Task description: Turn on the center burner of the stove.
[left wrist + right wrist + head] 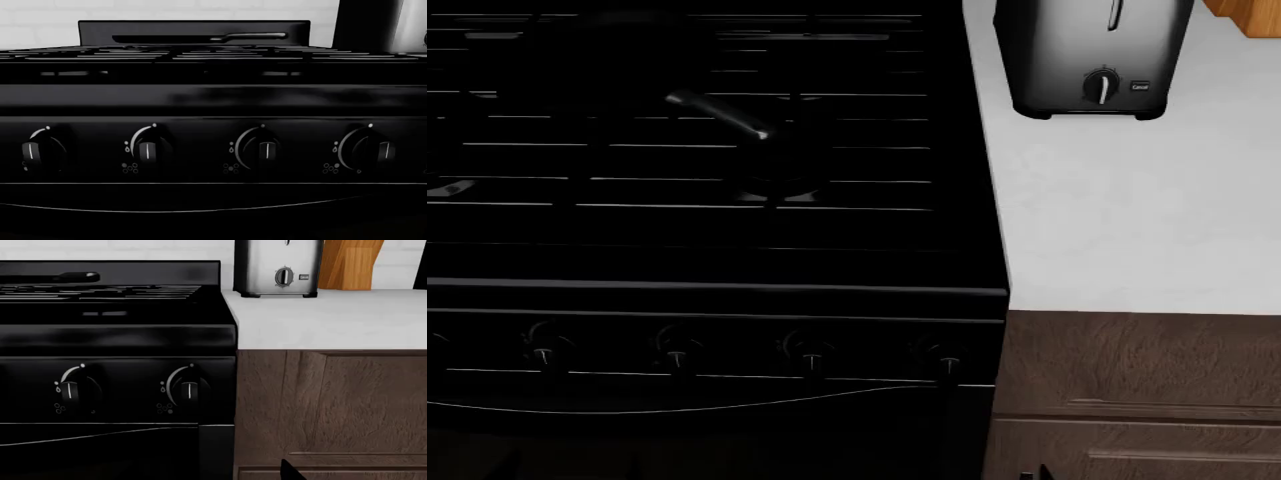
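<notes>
The glossy black stove (707,265) fills the left of the head view, with long grates and a row of round knobs (807,350) along its front. The left wrist view faces the stove front (213,100) from a short distance and shows four knobs (265,149), their pale marks upright. The right wrist view shows the stove's right end (120,340) with two knobs (189,389). Only one dark fingertip (291,472) of my right gripper shows, in front of the cabinet, away from the knobs. My left gripper just shows at the bottom left of the head view.
A black pan (727,118) lies on the grates. A white counter (1121,210) lies right of the stove and carries a silver-and-black toaster (1094,55) and a wooden block (347,262). A brown cabinet front (1134,390) lies below the counter.
</notes>
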Robot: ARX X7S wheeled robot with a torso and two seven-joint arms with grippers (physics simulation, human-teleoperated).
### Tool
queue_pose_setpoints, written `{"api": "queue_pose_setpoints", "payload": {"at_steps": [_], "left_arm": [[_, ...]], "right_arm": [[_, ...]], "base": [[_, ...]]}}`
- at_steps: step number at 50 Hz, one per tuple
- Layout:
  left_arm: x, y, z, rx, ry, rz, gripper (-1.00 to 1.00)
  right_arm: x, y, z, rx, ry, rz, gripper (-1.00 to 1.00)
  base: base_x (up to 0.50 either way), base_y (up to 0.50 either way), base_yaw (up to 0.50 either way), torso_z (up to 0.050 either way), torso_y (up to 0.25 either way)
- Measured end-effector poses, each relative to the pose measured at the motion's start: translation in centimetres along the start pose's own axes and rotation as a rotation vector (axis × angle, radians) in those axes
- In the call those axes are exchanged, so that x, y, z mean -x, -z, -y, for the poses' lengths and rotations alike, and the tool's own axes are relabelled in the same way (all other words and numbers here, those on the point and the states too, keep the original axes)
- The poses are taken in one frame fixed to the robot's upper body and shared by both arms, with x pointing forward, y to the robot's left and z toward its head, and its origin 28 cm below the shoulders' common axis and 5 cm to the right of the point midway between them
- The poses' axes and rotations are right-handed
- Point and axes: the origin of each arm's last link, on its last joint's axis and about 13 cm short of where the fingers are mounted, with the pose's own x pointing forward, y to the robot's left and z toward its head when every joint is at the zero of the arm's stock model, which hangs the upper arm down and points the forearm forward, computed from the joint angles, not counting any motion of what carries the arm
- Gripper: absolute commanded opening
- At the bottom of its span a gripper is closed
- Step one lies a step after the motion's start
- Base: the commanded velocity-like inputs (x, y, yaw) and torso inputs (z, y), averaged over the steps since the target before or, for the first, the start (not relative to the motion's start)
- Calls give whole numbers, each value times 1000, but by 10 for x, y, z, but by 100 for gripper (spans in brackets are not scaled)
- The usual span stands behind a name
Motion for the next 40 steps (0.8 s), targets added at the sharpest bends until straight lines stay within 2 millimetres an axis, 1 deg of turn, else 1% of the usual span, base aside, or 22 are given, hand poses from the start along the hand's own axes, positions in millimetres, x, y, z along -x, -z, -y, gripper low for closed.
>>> {"api": "queue_pose_setpoints", "payload": {"at_steps": [2,37,40], "left_arm": [[3,2,0,10,1,1,100],[1,0,1,-2,14,-4,100],[1,0,2,0,14,0,100]], "right_arm": [[-3,1,-3,-13,-6,-9,100],[2,-1,0,21,14,28,100],[2,-1,0,28,14,34,100]], "base": [[0,0,0,0,0],[0,0,0,0,0],[0,277,0,0,0]]}}
